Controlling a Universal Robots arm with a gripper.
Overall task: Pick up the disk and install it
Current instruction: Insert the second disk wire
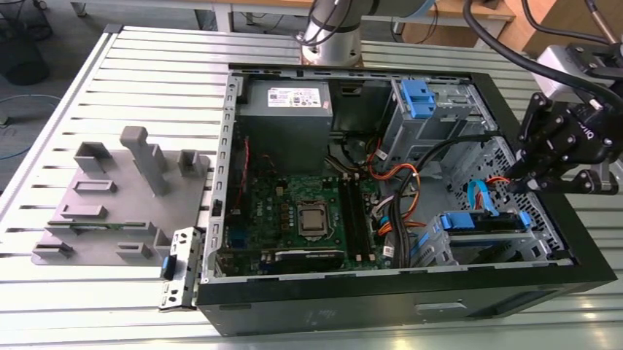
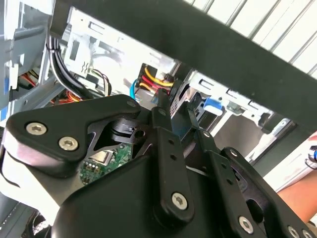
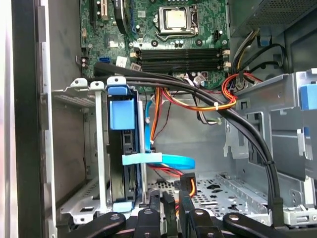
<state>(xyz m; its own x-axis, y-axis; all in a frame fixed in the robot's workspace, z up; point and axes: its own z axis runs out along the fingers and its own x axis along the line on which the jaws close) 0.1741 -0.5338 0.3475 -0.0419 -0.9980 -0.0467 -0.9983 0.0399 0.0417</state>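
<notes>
while the hand hovers, the disk stands on edge (seated in its bay).

The exterior view looks down from above at an open computer case lying on a slatted table, taking in the whole scene. The first wrist view faces into the case close up, toward the motherboard. The second wrist view sits nearer still, behind the gripper's black linkages. Both wrist views share the drive cage and orange cables
</notes>
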